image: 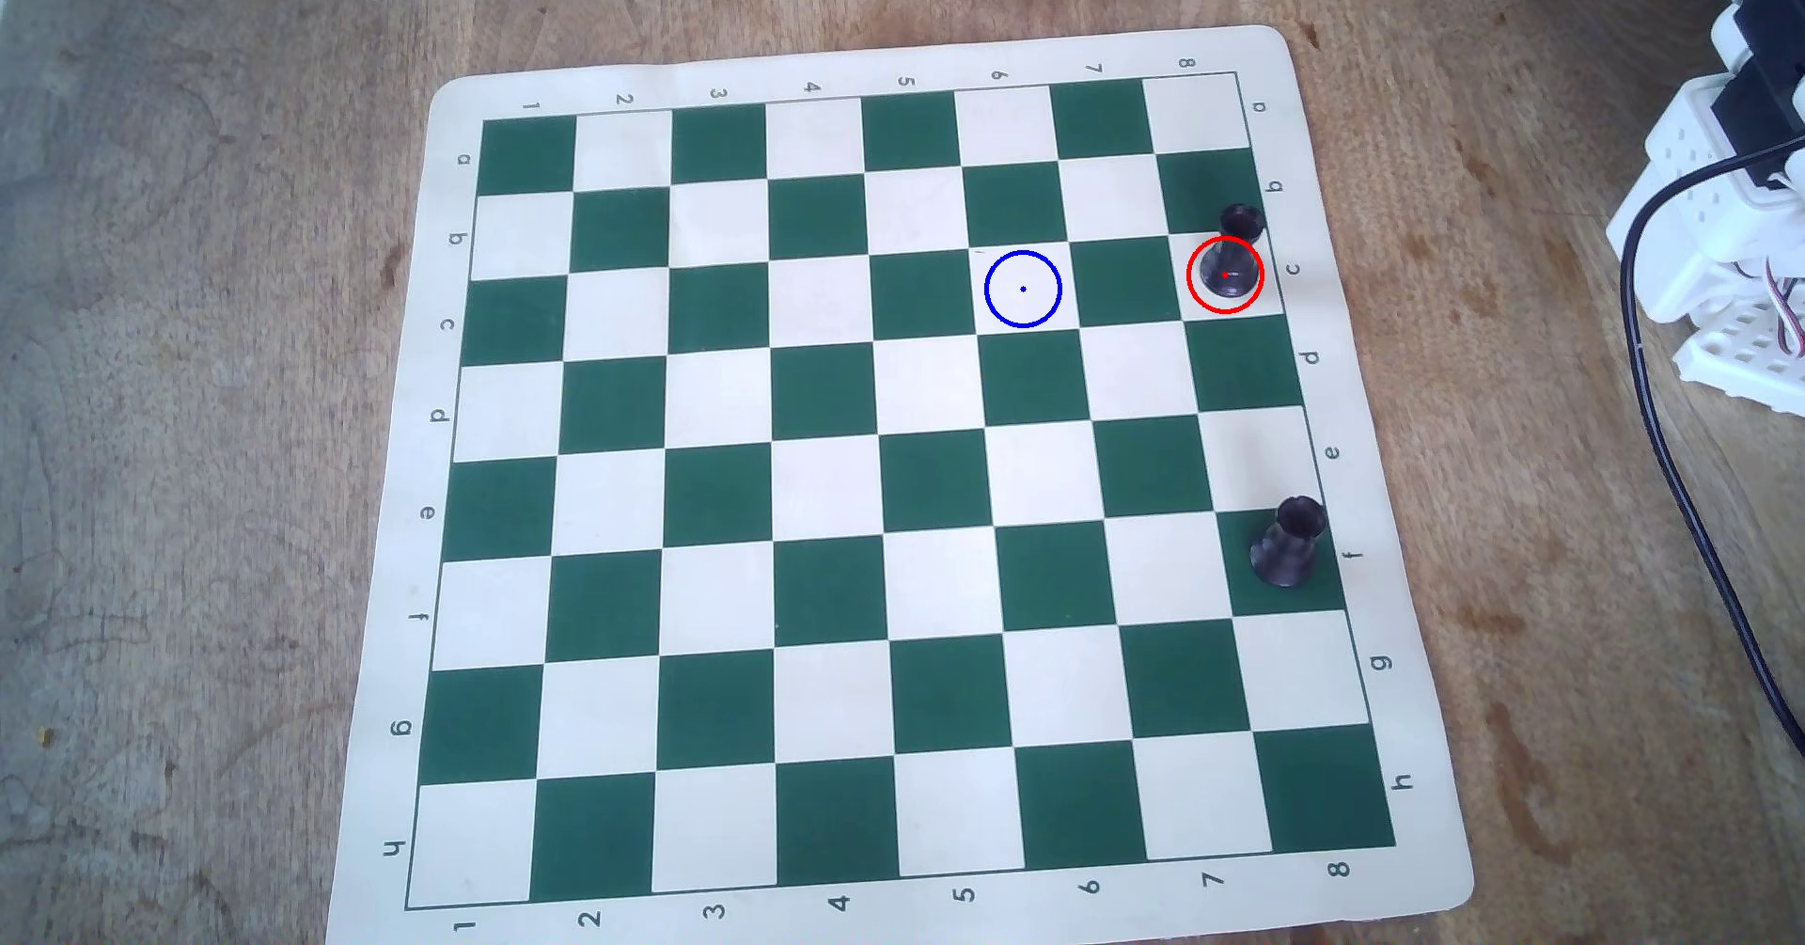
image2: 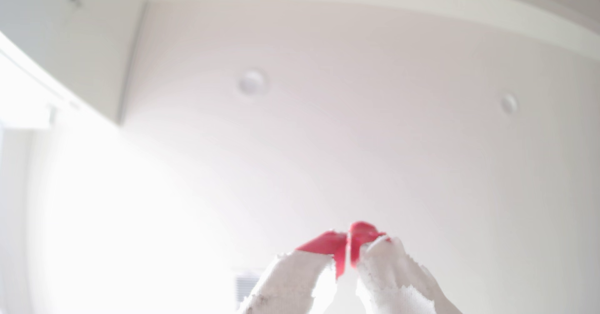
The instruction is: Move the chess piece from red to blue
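The small black plastic rook (image: 1229, 266) stands inside the thin red circle (image: 1191, 273); the thin blue circle (image: 986, 289) sits apart. The white gripper with red tips (image2: 348, 239) points at the ceiling, fingers pressed together, holding nothing.

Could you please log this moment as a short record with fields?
piece to move: black rook, upright inside the red circle
target: blue circle, empty, two squares left in the overhead view
other piece: second rook at the board's right edge
arm: folded off the board, right edge
fingers: red tips together, holding nothing, pointing at the ceiling
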